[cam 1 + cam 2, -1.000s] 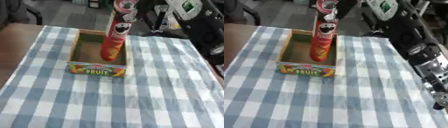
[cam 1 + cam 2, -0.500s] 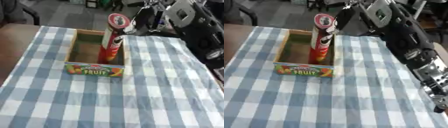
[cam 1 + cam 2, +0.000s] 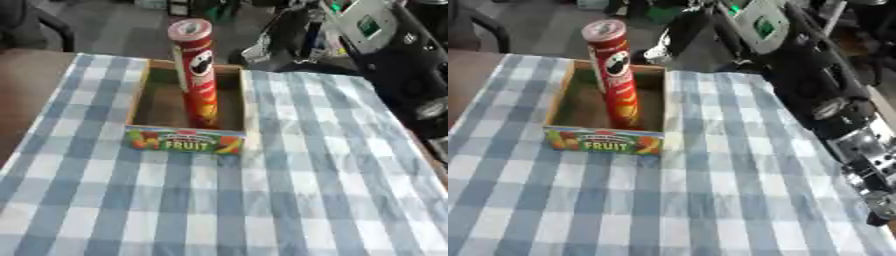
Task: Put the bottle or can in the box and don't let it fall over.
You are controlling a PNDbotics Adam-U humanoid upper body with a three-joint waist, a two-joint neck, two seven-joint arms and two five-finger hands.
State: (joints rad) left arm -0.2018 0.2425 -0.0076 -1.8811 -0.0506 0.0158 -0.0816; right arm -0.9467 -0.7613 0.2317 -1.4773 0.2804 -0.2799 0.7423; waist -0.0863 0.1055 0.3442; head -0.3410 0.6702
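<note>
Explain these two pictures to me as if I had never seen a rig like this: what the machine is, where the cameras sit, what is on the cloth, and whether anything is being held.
Both pictures come from the two eyes of one camera in a humanoid robot's head, looking down at its work, so they show nearly the same scene. The big black and silver shape on the right is the robot's right arm; part of it at the upper middle is its hand, but I cannot tell how the fingers stand. The left hand does not show. A blue and white checked cloth covers the table. On it sits an open box with FRUIT printed on its front. Inside the box stands a tall red can with a red lid, leaning slightly. Nothing touches the can: it stands on its own.
</note>
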